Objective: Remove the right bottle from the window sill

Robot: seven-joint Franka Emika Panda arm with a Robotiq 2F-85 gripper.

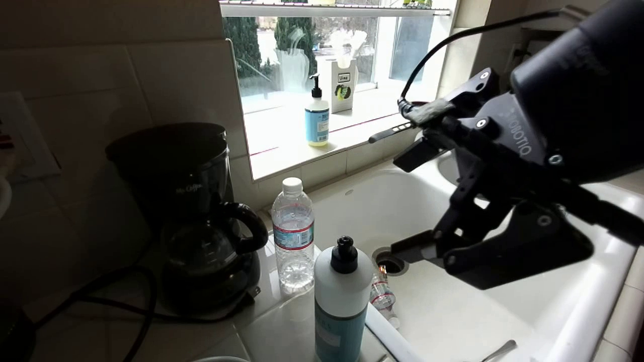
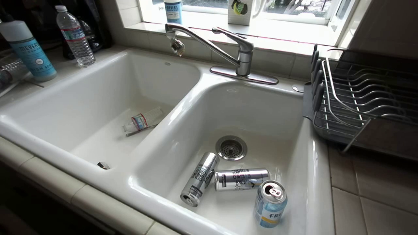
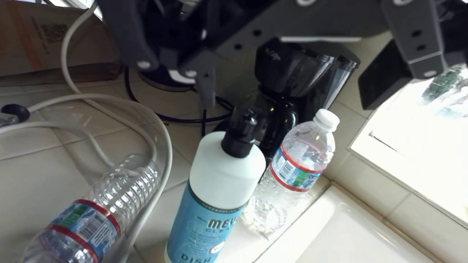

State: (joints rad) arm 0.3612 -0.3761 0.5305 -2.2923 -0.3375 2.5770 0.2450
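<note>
Tool (image 1: 400, 205) spread wide; soap bottle (image 1: 347, 301) upright on the surface (image 1: 282, 327)

Pale and tiled, the surface flanks a white double sink (image 2: 176, 113). Behind it a bright window (image 1: 383, 48) rises over the sill (image 1: 287, 158), and a faucet (image 2: 245, 55) stands in front of that ledge. In an exterior view a dish rack (image 2: 362, 98) sits beside the sink; a black coffee maker (image 1: 171, 161) stands on the surface at the opposite end.

The soap bottle stands beside the sink, well apart from the sill; the tool is near it, its jaws far from each other. Near that bottle a water bottle (image 1: 293, 221) stands upright, capped in white; whether it holds liquid I cannot tell. In the wrist view a clear bottle (image 3: 102, 208) lies on the surface near a white cable (image 3: 65, 54). On the sill stand a pump bottle (image 1: 317, 123), yellowish at its base, and a box (image 1: 343, 85) printed with fruit.

The sink's left basin (image 2: 98, 98), in an exterior view, has a labelled bottle (image 2: 140, 120) on its side with a utensil (image 2: 135, 132) just beside it. Its right basin (image 2: 254, 107) has two silver cans (image 2: 199, 179) lying near the drain (image 2: 231, 148) and a blue can (image 2: 270, 205) upright, its top open.
</note>
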